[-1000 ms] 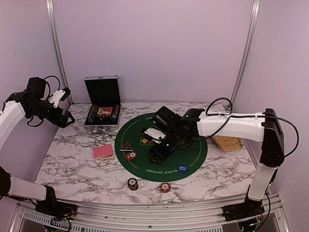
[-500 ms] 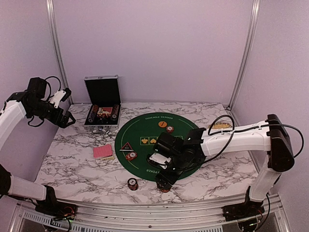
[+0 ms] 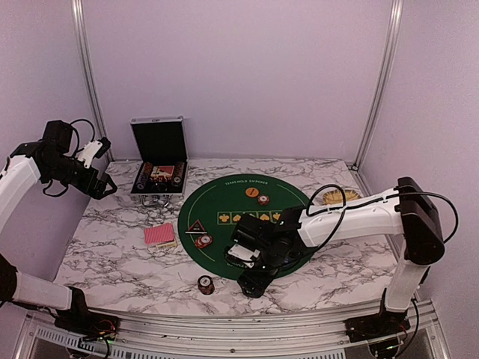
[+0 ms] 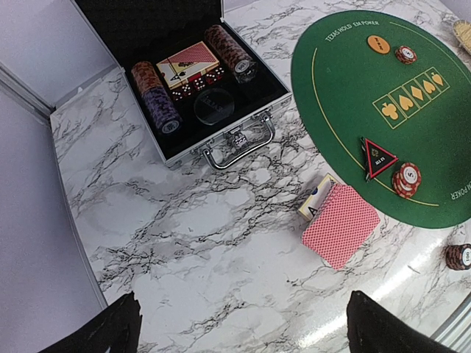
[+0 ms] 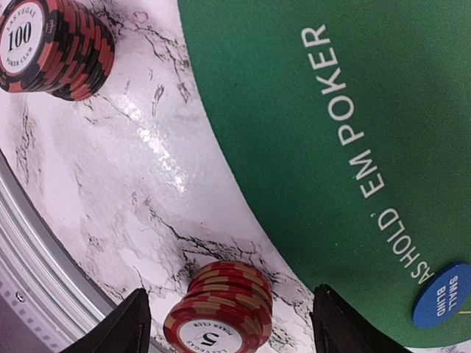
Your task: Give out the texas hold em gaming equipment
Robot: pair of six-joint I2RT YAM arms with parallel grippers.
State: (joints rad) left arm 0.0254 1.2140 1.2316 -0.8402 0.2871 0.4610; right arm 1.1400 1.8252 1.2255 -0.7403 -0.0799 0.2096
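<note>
My right gripper (image 3: 254,284) is low at the table's front edge, open, its fingers (image 5: 121,327) straddling a red-orange chip stack (image 5: 221,309) without touching it. A black-and-red chip stack (image 5: 55,48) stands to its left (image 3: 205,284). On the green mat (image 3: 221,217) sit a triangular marker (image 3: 196,227), a chip stack (image 3: 203,241), an orange disc (image 3: 253,191) with a chip (image 3: 263,200) beside it, and a blue disc (image 5: 441,294). Pink-red-backed cards (image 3: 159,235) lie left of the mat. My left gripper (image 3: 101,183) hovers open, high at the far left (image 4: 246,331).
An open black case (image 3: 158,172) at the back left holds chip rows, a card deck and dice (image 4: 195,81). A straw basket (image 3: 340,196) peeks out behind my right arm. The table's metal front rail (image 5: 44,294) runs close to the red-orange stack.
My right arm swung from the middle of the mat to the front edge and lowered around the red-orange chip stack. The left arm stayed still.
</note>
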